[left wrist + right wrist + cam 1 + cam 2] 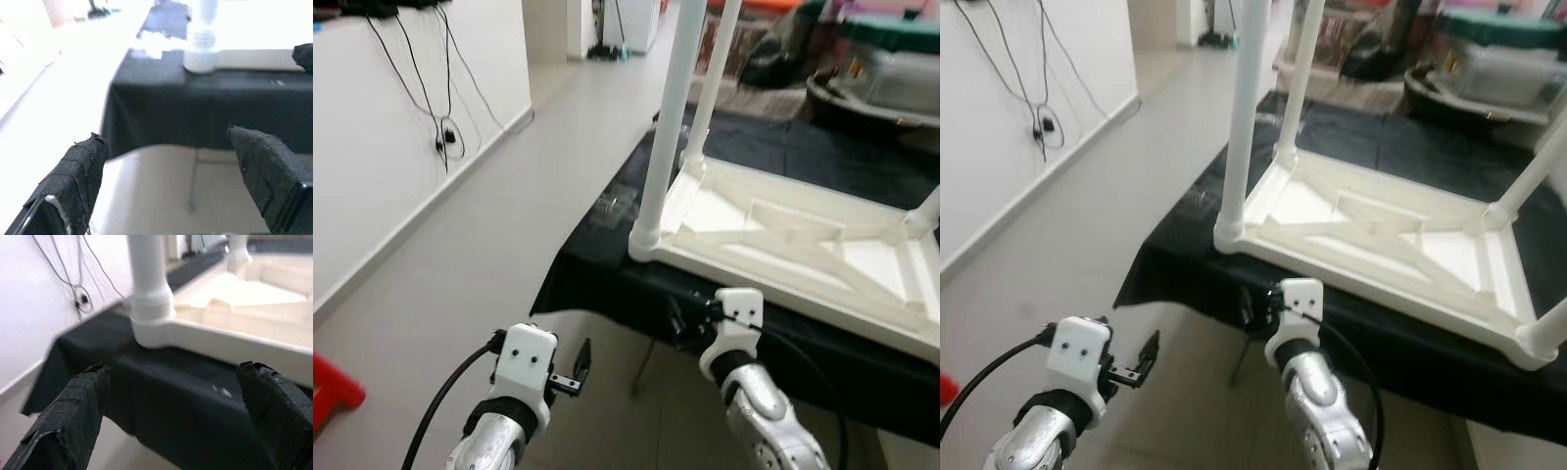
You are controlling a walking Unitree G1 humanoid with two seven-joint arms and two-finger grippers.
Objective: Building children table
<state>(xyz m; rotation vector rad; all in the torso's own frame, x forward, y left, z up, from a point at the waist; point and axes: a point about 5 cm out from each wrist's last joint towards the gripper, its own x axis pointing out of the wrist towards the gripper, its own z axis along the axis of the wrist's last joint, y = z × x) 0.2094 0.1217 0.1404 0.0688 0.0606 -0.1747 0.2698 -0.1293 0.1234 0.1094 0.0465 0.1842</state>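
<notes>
The children table (pixel 803 245) lies upside down on a work table covered with a black cloth (pixel 607 284), its white legs screwed into the corner sockets and pointing up. Going from left to right, the left gripper (pixel 570 380) hangs over the floor below the cloth edge with its fingers spread apart and empty, and the right gripper (pixel 171 396) is just in front of the cloth edge under the near corner leg (pixel 668 127), also wide open and holding nothing. I judge the table to be light, stiff moulded plastic with a smooth, rather slippery surface, so the best hold is low on a round leg near its socket, or on the rim of the frame.
</notes>
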